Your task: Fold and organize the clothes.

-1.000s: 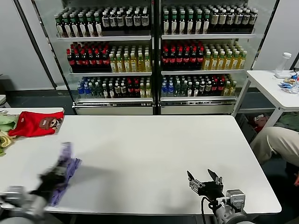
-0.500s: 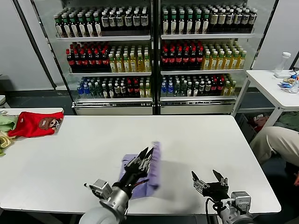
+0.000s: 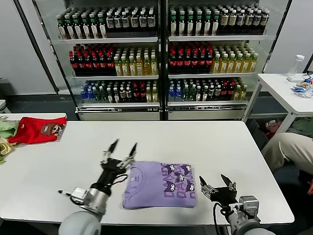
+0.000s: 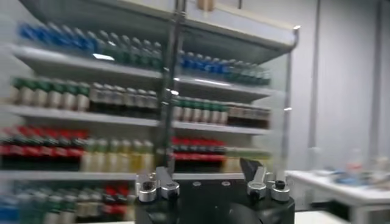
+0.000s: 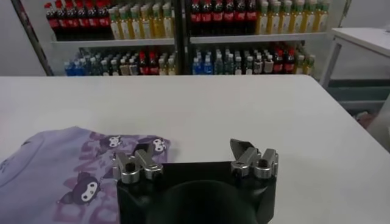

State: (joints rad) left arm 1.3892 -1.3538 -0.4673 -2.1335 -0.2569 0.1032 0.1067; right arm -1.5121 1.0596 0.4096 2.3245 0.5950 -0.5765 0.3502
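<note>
The lavender T-shirt (image 3: 159, 184) lies folded flat on the white table (image 3: 161, 142), near the front edge, dark purple cartoon print facing up. It also shows in the right wrist view (image 5: 67, 173). My left gripper (image 3: 121, 148) is open and empty, raised just left of the shirt's neck end, fingers pointing away. My right gripper (image 3: 215, 183) is open and empty, just right of the shirt near the front edge. In the left wrist view my left gripper (image 4: 207, 173) points at the drink shelves.
A red shirt with a brown print (image 3: 36, 129) and green and yellow garments (image 3: 6, 134) lie at the table's far left. Drink coolers (image 3: 161, 54) stand behind. A second white table (image 3: 288, 90) and a seated person's leg (image 3: 291, 149) are at the right.
My left gripper carried the lavender shirt from the table's left front to the middle front, let it go folded flat, and lifted away open. The right gripper barely moved.
</note>
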